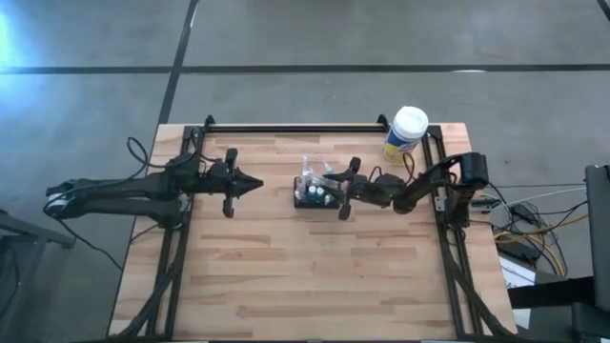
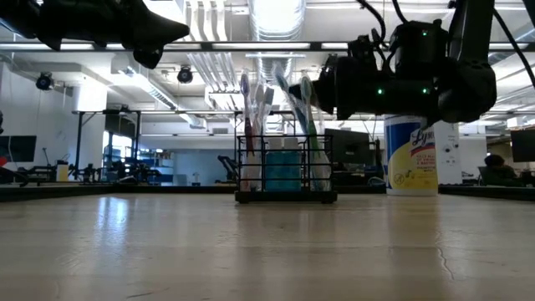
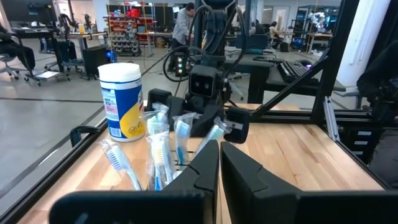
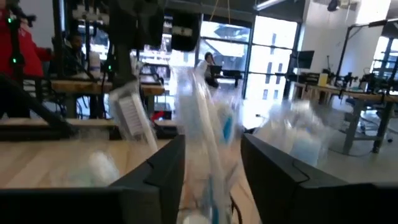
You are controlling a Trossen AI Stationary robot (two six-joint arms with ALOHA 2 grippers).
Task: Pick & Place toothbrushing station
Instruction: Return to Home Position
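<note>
Left gripper (image 1: 255, 183) hangs over the light wooden table (image 1: 286, 276), arm stretched level, fingers pressed together, empty. Right gripper (image 1: 334, 191) sits at brush-head height, fingers spread, gripping nothing. Just in front of it, mid-table between both grippers, the small black wire-mesh holder (image 1: 305, 197) stands upright, its pale-handled toothbrushes (image 2: 266, 117) heads-up.

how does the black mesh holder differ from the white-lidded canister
The holder is open black wire, see-through, with toothbrushes sticking out; the canister is solid, lidded, yellow-labelled. The holder sits mid-table by the right hand; the canister stands at a far corner, and taller. Both stand upright on the wooden table.
</note>
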